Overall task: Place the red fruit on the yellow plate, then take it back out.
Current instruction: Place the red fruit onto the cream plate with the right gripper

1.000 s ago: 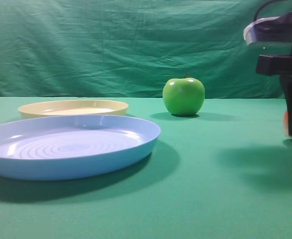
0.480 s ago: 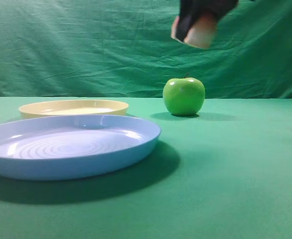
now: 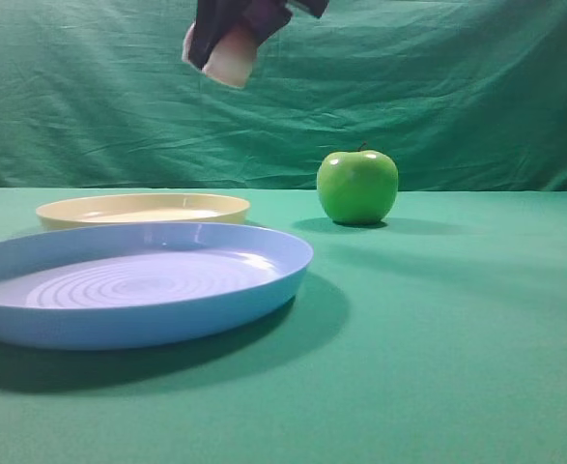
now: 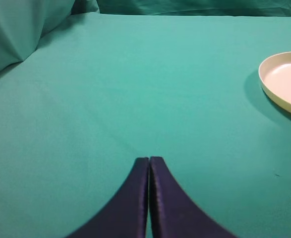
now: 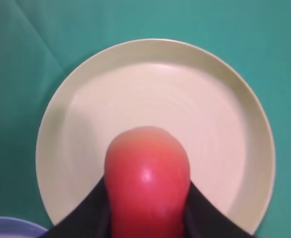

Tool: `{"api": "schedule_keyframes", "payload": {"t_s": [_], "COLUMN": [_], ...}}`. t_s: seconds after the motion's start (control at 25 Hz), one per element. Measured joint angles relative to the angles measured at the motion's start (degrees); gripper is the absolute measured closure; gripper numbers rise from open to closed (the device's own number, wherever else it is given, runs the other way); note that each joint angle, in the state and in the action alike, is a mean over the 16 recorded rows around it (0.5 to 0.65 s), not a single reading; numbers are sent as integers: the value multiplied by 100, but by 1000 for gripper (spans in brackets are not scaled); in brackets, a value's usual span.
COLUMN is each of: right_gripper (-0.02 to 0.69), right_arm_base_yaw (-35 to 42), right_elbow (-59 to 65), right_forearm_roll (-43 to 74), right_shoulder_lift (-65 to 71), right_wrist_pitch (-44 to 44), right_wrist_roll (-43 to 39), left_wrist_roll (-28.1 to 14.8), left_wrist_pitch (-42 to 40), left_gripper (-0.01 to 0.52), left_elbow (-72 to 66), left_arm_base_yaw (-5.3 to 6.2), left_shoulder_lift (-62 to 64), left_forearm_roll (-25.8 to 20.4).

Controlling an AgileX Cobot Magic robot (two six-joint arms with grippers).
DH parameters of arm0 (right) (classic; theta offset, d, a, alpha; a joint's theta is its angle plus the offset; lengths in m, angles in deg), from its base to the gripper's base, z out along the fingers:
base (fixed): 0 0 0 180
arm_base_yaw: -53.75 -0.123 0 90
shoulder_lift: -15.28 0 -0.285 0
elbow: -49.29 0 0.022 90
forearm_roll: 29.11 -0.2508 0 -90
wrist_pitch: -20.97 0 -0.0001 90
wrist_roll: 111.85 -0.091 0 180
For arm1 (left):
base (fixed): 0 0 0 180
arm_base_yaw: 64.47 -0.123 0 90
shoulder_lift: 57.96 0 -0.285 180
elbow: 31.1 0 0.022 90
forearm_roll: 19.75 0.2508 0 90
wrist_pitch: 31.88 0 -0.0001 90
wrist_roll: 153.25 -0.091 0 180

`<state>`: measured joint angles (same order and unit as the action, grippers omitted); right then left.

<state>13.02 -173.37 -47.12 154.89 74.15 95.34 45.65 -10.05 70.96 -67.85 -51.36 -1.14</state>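
The red fruit (image 5: 147, 181) is gripped between the dark fingers (image 5: 83, 215) of the right hand (image 5: 146, 208) and is held in the air, clear of the tabletop (image 3: 438, 329). In the right wrist view the fruit is seen directly above the yellow plate (image 5: 224, 99), whose rim surrounds it on all sides, with the edge of the blue plate (image 5: 9, 227) showing at seven o'clock. In the exterior high view the right hand (image 3: 227, 53) and the fruit (image 3: 233, 60) are found at twelve o'clock, high over the yellow plate (image 3: 143, 207). The blue plate (image 3: 133, 285) lies in front of the yellow one, and the green apple (image 3: 356, 187) stands at three o'clock from the yellow plate, apart from it. The left hand (image 4: 149, 163) is closed on nothing, its fingertips pressed together above bare green cloth, with part of the yellow plate (image 4: 284, 82) seen at two o'clock.
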Motion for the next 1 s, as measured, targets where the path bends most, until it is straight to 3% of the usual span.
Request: {"api": "schedule_keyframes", "payload": {"t_s": [0.24, 0.76, 0.88, 1.0], "right_gripper": [412, 73, 67, 123], "right_arm_base_yaw": [-118, -159, -159, -159], "right_elbow": [-131, -174, -175, -175], "right_forearm_roll": [-31, 352, 585, 821], "right_shoulder_lift": [507, 503, 212, -173], "right_wrist_pitch": [-304, -357, -113, 255], "right_wrist_roll": [192, 145, -107, -429], "left_wrist_roll": [0, 0, 0, 0], "left_wrist_pitch": [0, 0, 0, 0], "left_gripper": [514, 514, 514, 514], "left_elbow": [0, 0, 0, 0], "left_arm_base_yaw": [0, 0, 0, 0], "left_shoulder_lift": [0, 0, 0, 0], "left_forearm_roll": [0, 0, 0, 0]}}
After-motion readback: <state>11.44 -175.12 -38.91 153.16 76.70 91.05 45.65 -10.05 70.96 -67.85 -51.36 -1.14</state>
